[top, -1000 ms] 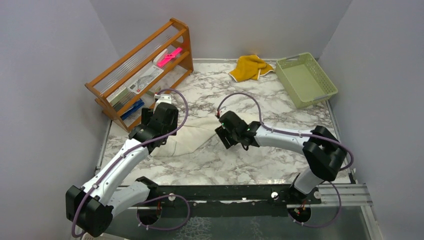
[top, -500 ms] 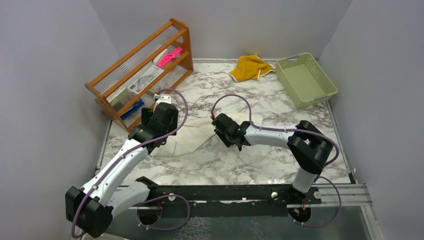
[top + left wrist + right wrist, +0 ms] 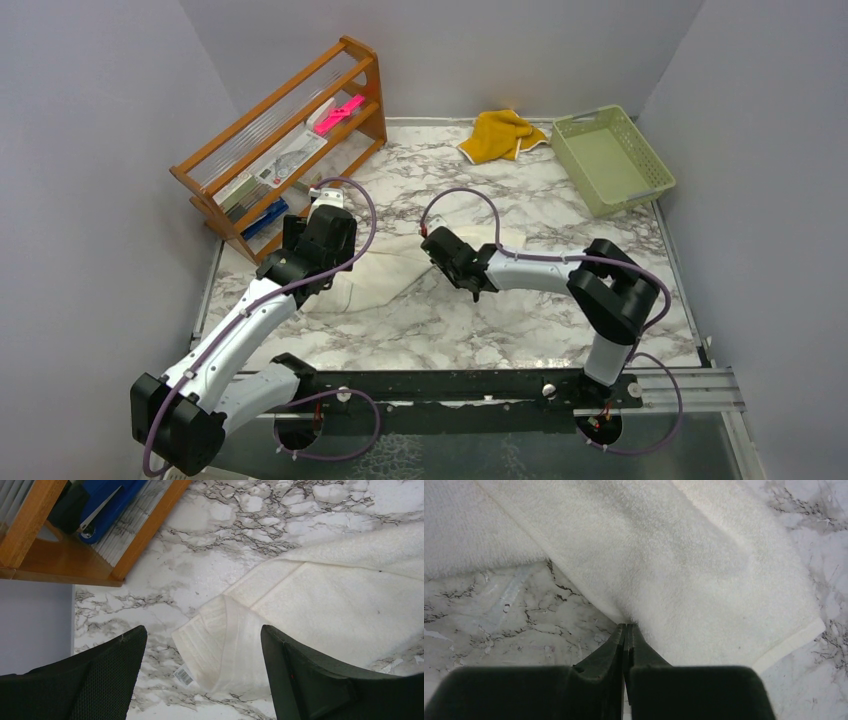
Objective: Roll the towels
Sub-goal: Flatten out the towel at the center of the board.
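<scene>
Marble tabletop [image 3: 480,330] filled my feed; my left gripper [image 3: 202,630] hung spread wide over the tagged corner of the cream-white towel [image 3: 340,605]. My right gripper [image 3: 625,626] pinched that towel's edge, and the mustard-yellow towel [image 3: 500,135] lay crumpled at the back.

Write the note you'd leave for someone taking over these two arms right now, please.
Left gripper: open, hovering over the labelled corner of the cream towel, touching nothing.
Right gripper: shut, pinching an edge of the cream towel.
Cream towel: spread loosely on the table between the arms, unrolled.
Yellow towel: crumpled at the far edge beside the green basket, untouched.
Done: nothing rolled.
Left: roll both towels.
</scene>
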### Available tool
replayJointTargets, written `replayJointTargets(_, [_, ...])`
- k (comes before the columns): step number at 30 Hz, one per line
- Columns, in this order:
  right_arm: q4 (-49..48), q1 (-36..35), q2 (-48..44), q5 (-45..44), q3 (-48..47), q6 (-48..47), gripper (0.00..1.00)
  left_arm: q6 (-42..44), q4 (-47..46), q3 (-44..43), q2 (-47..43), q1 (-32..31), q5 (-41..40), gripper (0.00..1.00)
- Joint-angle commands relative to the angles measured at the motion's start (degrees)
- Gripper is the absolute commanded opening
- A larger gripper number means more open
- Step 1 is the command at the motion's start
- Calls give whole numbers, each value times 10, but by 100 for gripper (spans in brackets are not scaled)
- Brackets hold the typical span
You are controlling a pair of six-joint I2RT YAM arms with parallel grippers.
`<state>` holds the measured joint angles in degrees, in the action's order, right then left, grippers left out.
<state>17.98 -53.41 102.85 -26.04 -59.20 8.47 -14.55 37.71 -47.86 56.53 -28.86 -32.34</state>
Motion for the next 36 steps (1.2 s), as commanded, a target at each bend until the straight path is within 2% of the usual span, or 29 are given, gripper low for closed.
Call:
replayJointTargets(1, [-22, 1, -46, -37, 6, 4, 1, 6, -11, -1, -11, 3, 1, 86])
replayJointTargets(5, [-37, 3, -113, -28, 4, 11, 1, 6, -11, -1, -18, 3, 1, 86])
replayJointTargets(9, [-59, 39, -179, 0, -19, 5, 1, 2, -11, -4, -22, 4, 1, 86])
replayJointTargets(12, [-40, 64, -174, 32, -55, -20, 1, 2, -12, -9, -17, 5, 3, 86])
replayJointTargets(13, [-16, 65, -161, 30, -69, -22, 7, 2, -12, -10, -16, 4, 4, 86])
replayJointTargets(15, [25, 62, -128, 38, -82, -20, 37, 1, -14, -9, -15, 5, 5, 86])
replayJointTargets(16, [25, 58, -116, 47, -75, -23, 46, 0, -16, -7, -16, 5, 6, 86])
replayJointTargets(19, [20, 42, -77, 61, -65, -23, 55, 0, -22, -3, -16, 5, 12, 86])
replayJointTargets(25, [25, 34, 7, 103, -86, -26, 56, 1, -22, -3, -13, 6, 12, 86])
replayJointTargets(36, [16, 34, 64, 125, -97, -36, 49, 5, -29, 0, -1, 9, 16, 86])
